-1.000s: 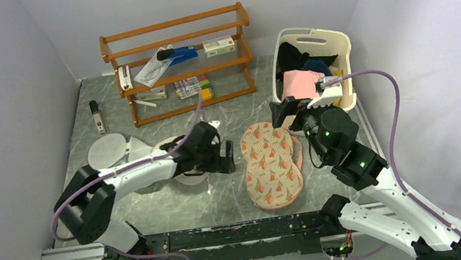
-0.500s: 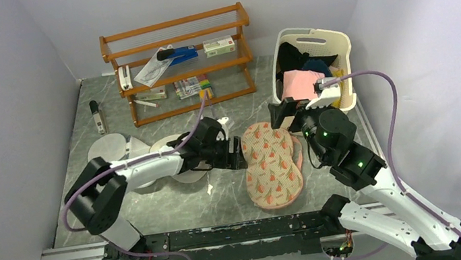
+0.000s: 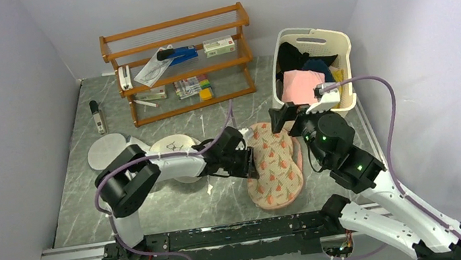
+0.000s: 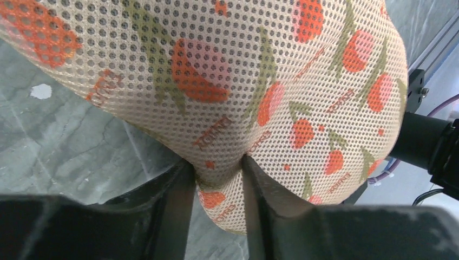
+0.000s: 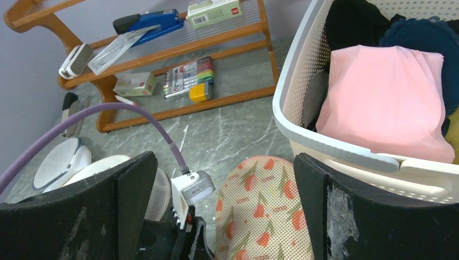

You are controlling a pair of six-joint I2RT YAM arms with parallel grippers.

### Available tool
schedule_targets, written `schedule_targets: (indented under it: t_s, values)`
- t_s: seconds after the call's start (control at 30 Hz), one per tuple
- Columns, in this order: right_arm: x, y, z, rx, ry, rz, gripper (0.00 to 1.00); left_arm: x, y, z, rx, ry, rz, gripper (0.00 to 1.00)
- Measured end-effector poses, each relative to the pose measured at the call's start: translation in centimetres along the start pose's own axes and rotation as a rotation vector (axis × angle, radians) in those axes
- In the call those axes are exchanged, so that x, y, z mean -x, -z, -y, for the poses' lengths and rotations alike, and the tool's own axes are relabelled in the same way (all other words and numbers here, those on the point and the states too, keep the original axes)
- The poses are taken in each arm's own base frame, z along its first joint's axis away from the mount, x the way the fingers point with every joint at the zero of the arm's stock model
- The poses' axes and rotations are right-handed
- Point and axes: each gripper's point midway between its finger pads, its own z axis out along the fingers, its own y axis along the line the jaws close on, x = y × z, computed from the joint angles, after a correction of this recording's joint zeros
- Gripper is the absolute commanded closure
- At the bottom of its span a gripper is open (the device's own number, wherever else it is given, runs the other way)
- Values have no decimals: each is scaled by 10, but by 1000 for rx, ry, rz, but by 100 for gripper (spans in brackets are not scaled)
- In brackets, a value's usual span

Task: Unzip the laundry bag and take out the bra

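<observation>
The peach laundry bag (image 3: 275,164) with its orange-red leafy print lies flat and closed at the table's middle, and it fills the left wrist view (image 4: 243,70). My left gripper (image 3: 254,165) is at the bag's left edge, at the notch between its two lobes. Its jaws (image 4: 219,173) are shut on a fold of the mesh. My right gripper (image 3: 284,116) hovers open above the bag's far lobe (image 5: 265,211), between the bag and the basket, with nothing between its fingers (image 5: 223,173). The bra is hidden.
A white basket (image 3: 340,41) of clothes stands at the back right, close to my right gripper. A wooden shelf (image 3: 181,62) with small items is at the back. Two round white mesh bags (image 3: 108,149) (image 3: 172,145) lie behind my left arm, one partly under it.
My left arm has swung right to the laundry bag's left edge and its jaws have closed on the mesh. The right arm has barely moved.
</observation>
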Motion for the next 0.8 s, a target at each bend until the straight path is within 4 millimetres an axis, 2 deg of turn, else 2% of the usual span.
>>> schedule_targets:
  t_s: [0.13,0.2,0.33,0.5,0.63,0.8]
  values:
    - [-5,-3,-2,6,9,-18,0,-3,1,-4,-8,34,21,82]
    - [-8,-6,-6,15,16,-37,0,-4,8,-7,-4,56,38,92]
    - [-17,-8,-18,74,30,-79,0,1,35,-7,-18,91,97,93]
    - [-35,-12,-43,203,51,-153,0,19,69,-11,-23,129,194,93]
    - [-67,-18,-72,351,78,-269,0,39,99,-15,-3,155,294,93]
    - [-142,-27,-94,472,106,-529,3,61,130,-26,36,222,406,93]
